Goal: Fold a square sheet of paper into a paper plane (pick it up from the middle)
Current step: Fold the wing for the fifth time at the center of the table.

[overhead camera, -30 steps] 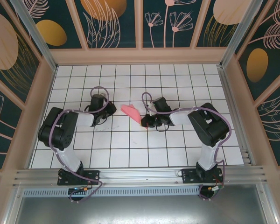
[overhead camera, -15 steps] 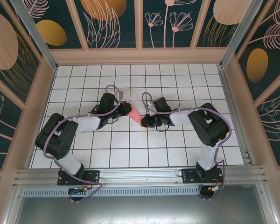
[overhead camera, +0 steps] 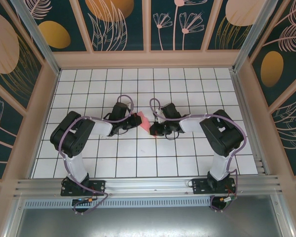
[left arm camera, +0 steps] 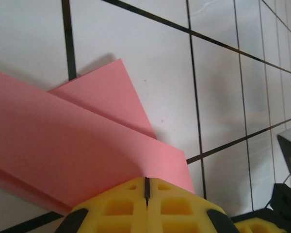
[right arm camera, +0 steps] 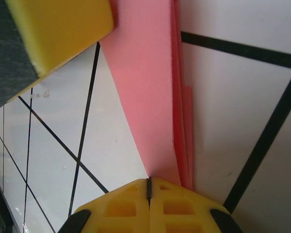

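**Shut jaws both sides of folded paper (overhead camera: pixel 142 120)**

Seeing left gripper (overhead camera: pixel 132 121) closed tight, tips over paper's left end, nothing pinched. Seeing paper pink, folded in layers, flat on table (overhead camera: pixel 138 168), between both grippers. Seeing right gripper (overhead camera: pixel 154 129) closed tight too, tips at paper's right end, nothing pinched.

Folded paper (overhead camera: pixel 144 122) lay on tiled table (overhead camera: pixel 138 163) near centre, between grippers: left gripper (overhead camera: pixel 134 120) touching its left edge, right gripper (overhead camera: pixel 152 130) touching its right, nearer end.
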You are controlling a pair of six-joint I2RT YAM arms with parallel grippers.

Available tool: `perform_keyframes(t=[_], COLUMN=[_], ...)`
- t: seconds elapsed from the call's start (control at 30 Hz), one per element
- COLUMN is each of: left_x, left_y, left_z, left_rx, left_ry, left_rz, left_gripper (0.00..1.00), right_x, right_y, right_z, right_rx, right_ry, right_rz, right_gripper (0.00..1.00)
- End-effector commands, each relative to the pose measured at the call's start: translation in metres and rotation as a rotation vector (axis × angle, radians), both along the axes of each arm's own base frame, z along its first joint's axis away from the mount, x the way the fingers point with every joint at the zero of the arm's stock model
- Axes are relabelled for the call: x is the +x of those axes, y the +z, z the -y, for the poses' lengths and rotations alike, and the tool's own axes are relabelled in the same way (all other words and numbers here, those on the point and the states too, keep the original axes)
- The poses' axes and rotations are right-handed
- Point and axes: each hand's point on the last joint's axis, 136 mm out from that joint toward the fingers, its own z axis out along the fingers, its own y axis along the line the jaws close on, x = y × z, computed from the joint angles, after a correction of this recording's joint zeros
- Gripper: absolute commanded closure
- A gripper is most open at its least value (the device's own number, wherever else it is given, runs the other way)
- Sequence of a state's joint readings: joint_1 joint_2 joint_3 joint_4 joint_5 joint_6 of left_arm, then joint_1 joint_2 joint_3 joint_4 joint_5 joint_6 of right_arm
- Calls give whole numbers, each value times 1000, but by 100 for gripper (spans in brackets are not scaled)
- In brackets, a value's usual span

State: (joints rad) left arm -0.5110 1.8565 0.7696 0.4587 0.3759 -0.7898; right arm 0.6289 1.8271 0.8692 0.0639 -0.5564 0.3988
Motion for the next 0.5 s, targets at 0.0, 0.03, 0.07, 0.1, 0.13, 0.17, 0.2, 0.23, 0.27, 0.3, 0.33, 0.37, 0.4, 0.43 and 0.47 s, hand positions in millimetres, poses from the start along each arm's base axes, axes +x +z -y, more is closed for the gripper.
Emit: perform_keyframes(t=[0.0, 0.03, 0.07, 0.1, 0.13, 0.17, 0.2, 0.23, 0.27, 0.3, 0.33, 0.37, 0.4, 0.43, 0.47], left_x=[5, 5, 5, 5, 4, 4, 5, 4, 5, 5, 4, 5, 5, 5, 5], left_y=[-10, -13, -17, -19, -21, -23, -25, -26, -28, -29, -30, -31, -32, -33, -34], left_z=[-4, -5, -6, -7, -7, -8, -9, -10, -11, -11, -11, -12, -12, -13, -14], left_rx=[42, 50, 60, 68, 72, 78, 83, 89, 95, 100, 103, 107, 113, 118, 125], left_ry=[19, 21, 22, 24, 25, 28, 30, 33, 37, 37, 36, 37, 37, 38, 39], left_rz=[-16, -23, -32, -38, -42, -45, -46, -49, -51, -52, -54, -54, -56, -57, -58], left_gripper=[99, 99, 99, 99, 99, 99, 100, 100, 100, 100, 100, 100, 100, 100, 100], right_x=[1, 5, 8, 12, 13, 14, 15, 17, 18, 20, 20, 22, 24, 25, 27], right_y=[8, 10, 11, 11, 10, 8, 6, 4, 2, 1, 0, 0, -1, -3, -4], right_z=[-5, -6, -8, -10, -12, -14, -15, -16, -18, -19, -21, -22, -22, -23, -23], right_rx=[-14, -13, -14, -19, -22, -27, -36, -41, -44, -45, -47, -49, -56, -60, -67], right_ry=[16, 13, 12, 8, 10, 15, 16, 17, 19, 22, 26, 27, 27, 29, 28], right_rz=[11, 20, 26, 31, 35, 34, 31, 31, 30, 29, 30, 31, 33, 34, 35], right_gripper=[100, 100, 100, 100, 100, 100, 100, 100, 100, 100, 100, 100, 100, 100, 100])
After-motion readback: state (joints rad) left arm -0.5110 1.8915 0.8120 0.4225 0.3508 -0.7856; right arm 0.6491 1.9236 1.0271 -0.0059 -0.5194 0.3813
